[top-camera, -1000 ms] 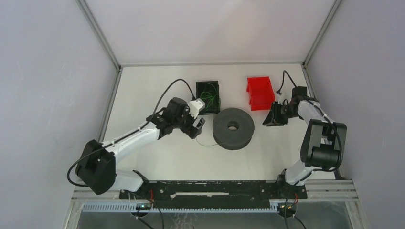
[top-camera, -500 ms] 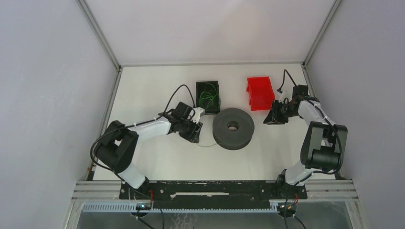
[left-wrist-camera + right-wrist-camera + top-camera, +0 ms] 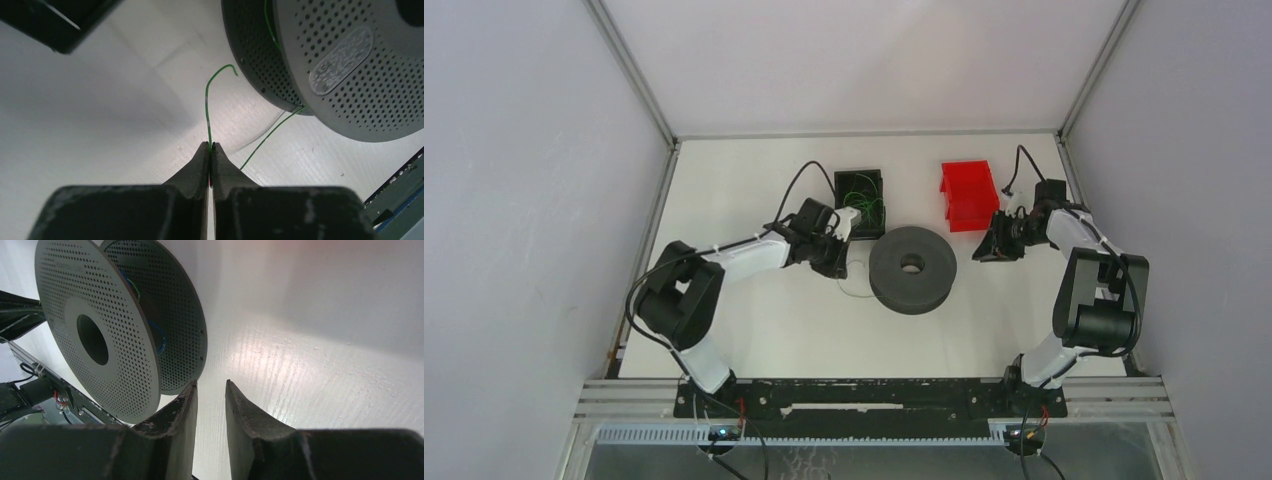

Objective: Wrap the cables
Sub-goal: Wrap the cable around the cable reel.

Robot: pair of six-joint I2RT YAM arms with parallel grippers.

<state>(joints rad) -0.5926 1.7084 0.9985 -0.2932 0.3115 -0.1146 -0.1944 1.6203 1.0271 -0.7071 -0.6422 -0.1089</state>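
Green cable [image 3: 207, 107] is pinched in our left gripper [image 3: 210, 150], our right gripper [image 3: 210, 390] is open and empty, and we fear a hard tug could slip it out

Robotics lab test cell: white tabletop [image 3: 764, 330] boxed by pale grey panel walls [image 3: 524, 200], aluminium frame posts [image 3: 629, 70] at far corners, black mounting rail [image 3: 874, 390] bolted along near edge.
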